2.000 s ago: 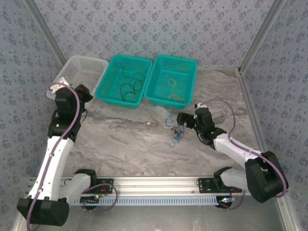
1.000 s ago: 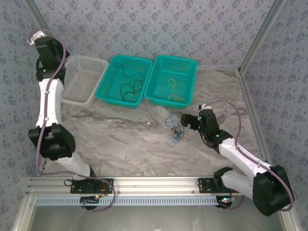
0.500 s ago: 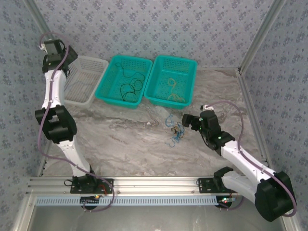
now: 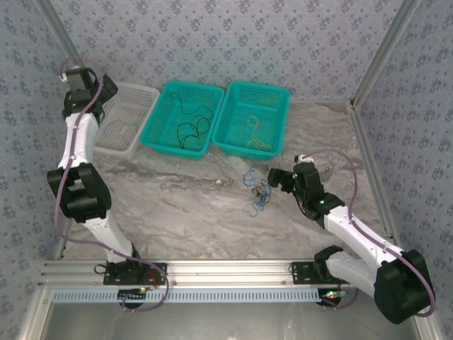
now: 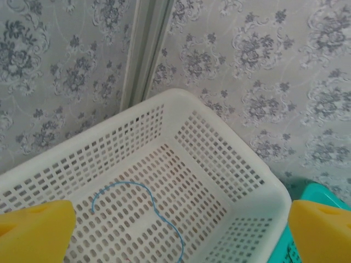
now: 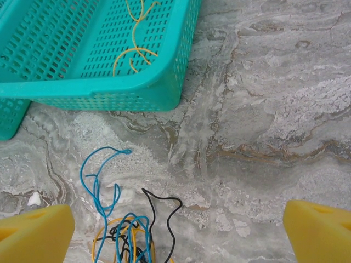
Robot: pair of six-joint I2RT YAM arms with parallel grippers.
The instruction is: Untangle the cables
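- Cables [image 4: 256, 195]: blue, black and yellow strands clumped in a small tangle on the marble table [image 4: 177, 205], at 8 o'clock of the right gripper [image 4: 272, 176] in the top view, low at 7 o'clock in the right wrist view.
- Probably featherlight, limp and thin; apt to slide on the stone, snag on one another and slip from the pads unless pinched squarely.
- Best taken, by judgement, at a free part clear of the knot: the blue loop [image 6: 83, 170] at 11 o'clock of the clump, or the black end [image 6: 164, 198] at 1 o'clock.
- Right gripper: fingers spread wide, holding nothing, near the clump but apart from it.
- Left gripper [image 5: 176, 233]: likewise spread wide and empty, above the white basket [image 5: 236, 170], one blue strand [image 5: 145, 205] lying on its floor.
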